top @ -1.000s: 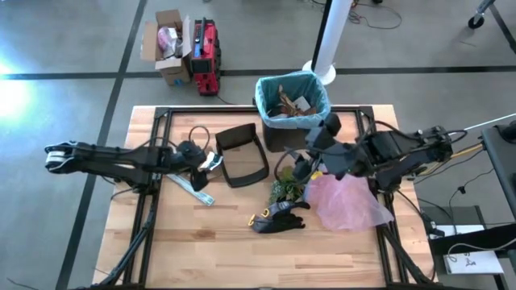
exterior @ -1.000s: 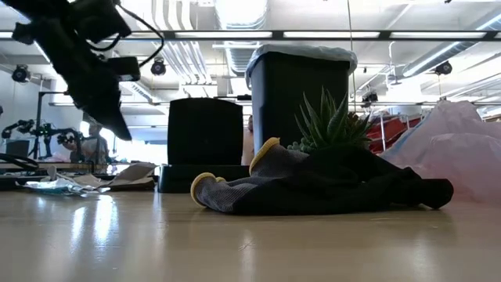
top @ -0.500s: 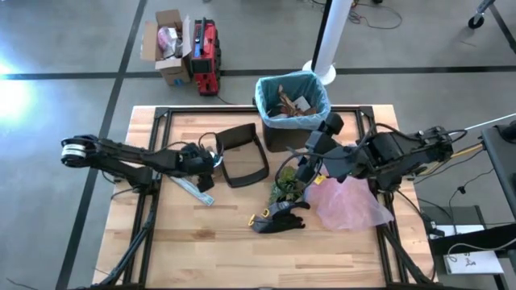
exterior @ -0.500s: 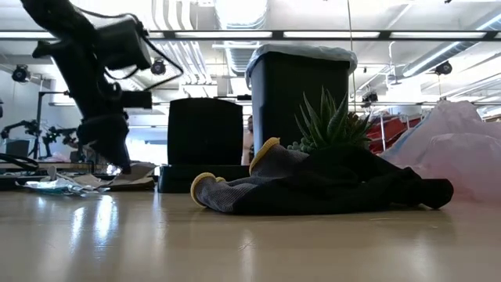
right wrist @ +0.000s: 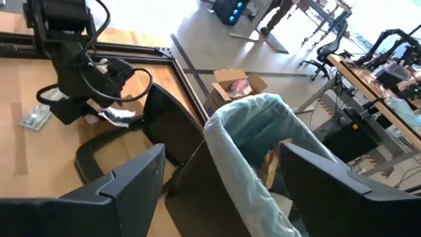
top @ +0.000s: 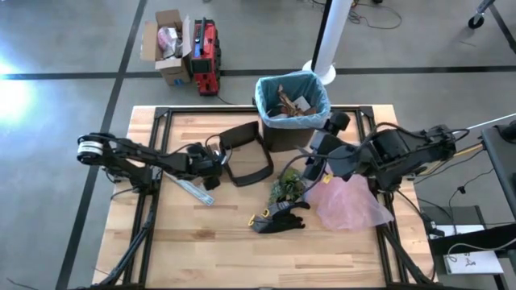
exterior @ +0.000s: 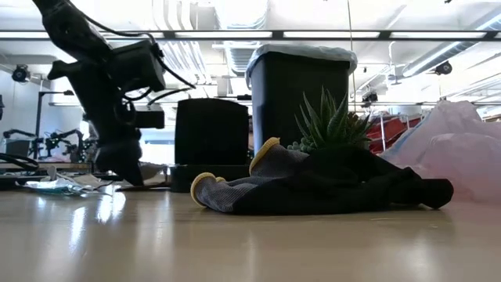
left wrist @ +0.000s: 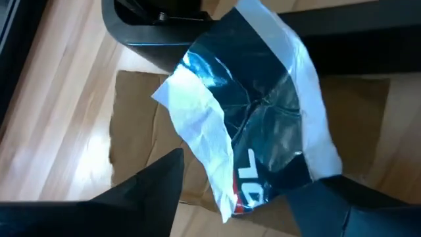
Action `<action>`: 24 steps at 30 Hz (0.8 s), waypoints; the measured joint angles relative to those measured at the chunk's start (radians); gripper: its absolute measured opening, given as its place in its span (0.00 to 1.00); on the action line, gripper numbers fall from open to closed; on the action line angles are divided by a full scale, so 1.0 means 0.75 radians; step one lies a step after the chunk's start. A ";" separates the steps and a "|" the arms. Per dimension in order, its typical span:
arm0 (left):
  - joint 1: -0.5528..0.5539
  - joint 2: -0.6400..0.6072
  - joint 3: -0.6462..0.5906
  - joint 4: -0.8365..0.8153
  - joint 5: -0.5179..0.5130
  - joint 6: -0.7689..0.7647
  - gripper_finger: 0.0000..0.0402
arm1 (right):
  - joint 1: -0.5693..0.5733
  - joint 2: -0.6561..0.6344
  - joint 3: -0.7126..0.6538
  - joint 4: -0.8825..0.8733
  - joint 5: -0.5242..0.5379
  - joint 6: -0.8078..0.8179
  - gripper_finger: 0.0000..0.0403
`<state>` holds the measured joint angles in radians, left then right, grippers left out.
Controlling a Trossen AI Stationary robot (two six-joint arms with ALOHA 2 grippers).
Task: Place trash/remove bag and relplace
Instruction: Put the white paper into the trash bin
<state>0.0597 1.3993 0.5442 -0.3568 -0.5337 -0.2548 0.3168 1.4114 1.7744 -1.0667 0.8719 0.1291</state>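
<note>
1. High view. The left gripper (top: 211, 163) is low over the table's left half, beside a black swing-lid frame (top: 244, 153), at a small pile of trash (top: 196, 187). The right gripper (top: 316, 165) hovers with fingers spread, holding nothing, between the black bin (top: 284, 135) and a green plant tuft (top: 287, 187). The teal bag (top: 318, 90) lines the bin, which already holds brown and white paper. A pink plastic bag (top: 348, 201) and a black-and-yellow glove (top: 278, 217) lie nearer the table's front edge.

2. Low view. The left gripper (exterior: 125, 160) reaches almost to the tabletop (exterior: 250, 243), over flat scraps (exterior: 74, 182). The bin (exterior: 297, 102) stands well apart, so the carry appears to need height to clear its rim.

3. Left wrist view. A crumpled foil wrapper (left wrist: 253, 125), blue-black with a white lining, lies between the two dark fingers (left wrist: 141, 194), on brown cardboard (left wrist: 135, 131). The jaws stand apart at its sides; no pinch is seen yet. For a sound grip, they should close across the thick crumpled middle, not the thin white edge, and lift straight up. Legible print: a white "10" or "70" over a red patch; no brand can be read.

4. Right wrist view. The bag's rim (right wrist: 253, 122) is folded over the bin's edge, near this waiting gripper. No writing is readable.
</note>
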 joint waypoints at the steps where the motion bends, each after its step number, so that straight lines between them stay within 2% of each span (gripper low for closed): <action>1: 0.000 0.008 0.000 0.018 0.000 0.008 0.54 | 0.002 -0.011 0.000 -0.020 -0.010 0.001 0.70; 5: 0.000 0.017 -0.001 0.068 0.002 0.005 0.40 | 0.003 -0.077 0.000 -0.065 -0.020 0.000 0.67; 11: 0.000 -0.004 0.059 0.041 0.022 -0.105 0.07 | 0.005 -0.186 0.001 -0.078 -0.020 -0.045 0.64; 12: 0.000 -0.009 0.077 0.036 0.033 -0.115 0.03 | 0.005 -0.203 0.001 -0.078 -0.020 -0.049 0.63; 17: 0.000 -0.047 0.199 0.033 0.087 -0.122 0.05 | 0.005 -0.254 0.001 -0.077 -0.025 -0.063 0.60; 24: -0.031 -0.110 0.397 0.021 0.216 -0.135 0.01 | 0.005 -0.248 -0.001 -0.069 -0.168 -0.139 0.57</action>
<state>0.0368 1.3165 0.8417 -0.3412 -0.3716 -0.3563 0.3206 1.2257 1.7737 -1.1181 0.7461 0.0247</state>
